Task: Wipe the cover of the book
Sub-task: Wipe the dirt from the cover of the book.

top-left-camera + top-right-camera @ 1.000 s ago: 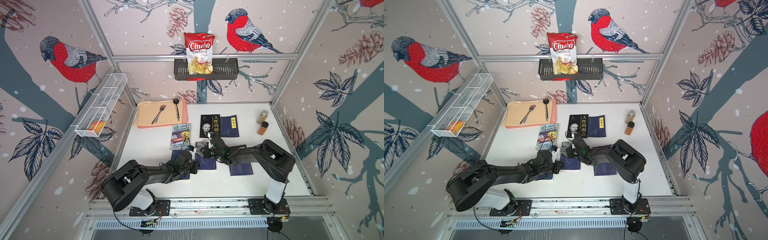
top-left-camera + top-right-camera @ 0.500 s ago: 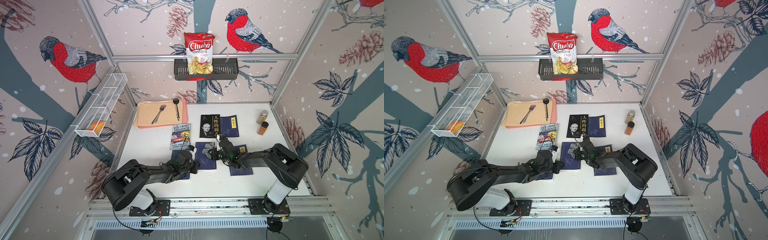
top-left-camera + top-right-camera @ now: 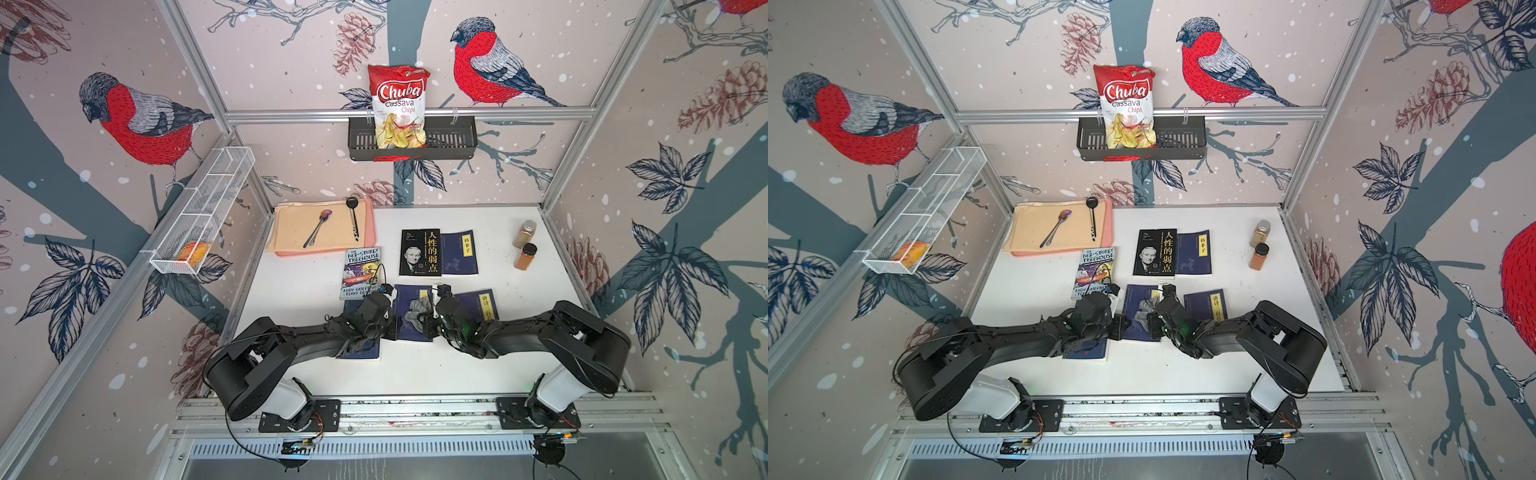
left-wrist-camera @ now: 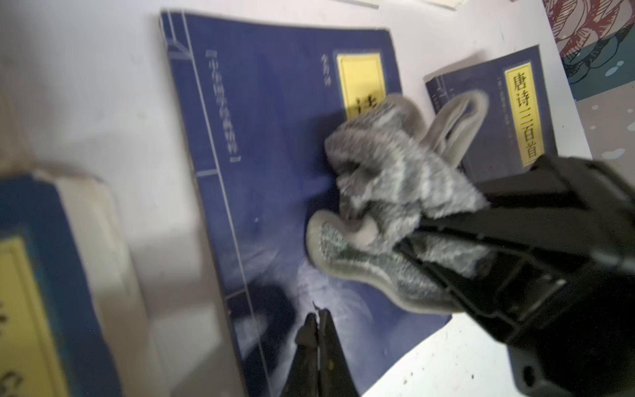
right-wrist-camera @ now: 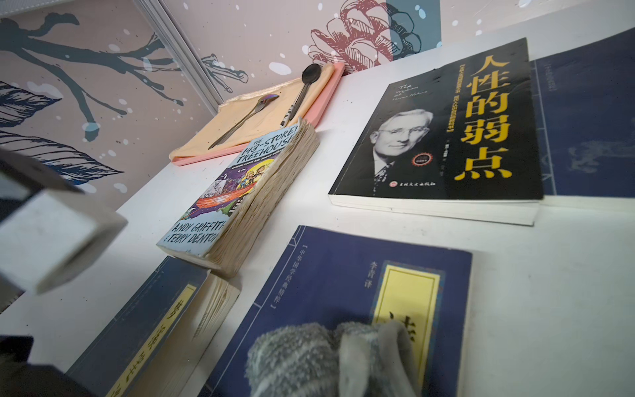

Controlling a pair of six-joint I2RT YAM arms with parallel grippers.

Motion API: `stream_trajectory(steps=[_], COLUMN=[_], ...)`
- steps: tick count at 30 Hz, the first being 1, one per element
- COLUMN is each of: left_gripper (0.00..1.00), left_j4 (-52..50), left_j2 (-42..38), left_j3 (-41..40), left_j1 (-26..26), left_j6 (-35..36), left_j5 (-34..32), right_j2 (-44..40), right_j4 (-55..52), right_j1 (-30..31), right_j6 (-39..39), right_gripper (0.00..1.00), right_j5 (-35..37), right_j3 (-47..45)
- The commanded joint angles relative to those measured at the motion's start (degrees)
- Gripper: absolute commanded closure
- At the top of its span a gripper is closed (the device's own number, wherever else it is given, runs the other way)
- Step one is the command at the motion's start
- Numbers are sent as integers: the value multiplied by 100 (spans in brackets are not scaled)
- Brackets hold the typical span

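Observation:
The book (image 3: 405, 296) (image 3: 1133, 297) is dark blue with a yellow title label and lies flat at the table's middle front. A crumpled grey cloth (image 3: 417, 312) (image 3: 1148, 309) (image 4: 385, 172) (image 5: 309, 357) rests on its cover, partly over the label. My right gripper (image 3: 431, 319) (image 4: 422, 230) comes in from the right and is shut on the cloth; in the right wrist view the cloth hides its fingers. My left gripper (image 3: 392, 327) (image 4: 318, 316) is shut, with its tip just above the cover (image 4: 275, 137) near the left front corner.
Another blue book (image 3: 359, 353) lies under my left arm and a third (image 3: 482, 303) under my right. Behind are the Treehouse paperback (image 3: 361, 272), a black book (image 3: 419, 251), a blue book (image 3: 459, 253), two spice jars (image 3: 525, 256) and a pink tray (image 3: 370, 245) with spoons.
The right gripper has dragged the cloth across the blue cover, rightward and toward the front, and its arm has swung out to the right. The left arm has stayed put.

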Motion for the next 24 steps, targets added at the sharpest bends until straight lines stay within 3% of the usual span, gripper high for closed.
stream_trajectory(steps=[1, 7, 15, 18, 24], left_gripper=[93, 95, 95, 95, 95], left_j4=[-520, -602, -436, -309, -304], left_j2=[-14, 404, 1641, 1852, 1770], left_j3=[415, 1050, 1604, 1598, 1440], left_j1=[150, 603, 637, 632, 632], left_j6=[381, 698, 898, 862, 787], left_j5=[-141, 79, 480, 529, 477], right_j2=[16, -447, -1317, -1149, -29], right_j4=[-997, -1219, -968, -794, -652], right_j1=[-38, 90, 400, 479, 623], right_j6=[-20, -118, -306, -358, -418], right_gripper=[89, 89, 88, 87, 88], right_j5=[173, 405, 463, 328, 172], right_j3=[-9, 15, -91, -10, 518])
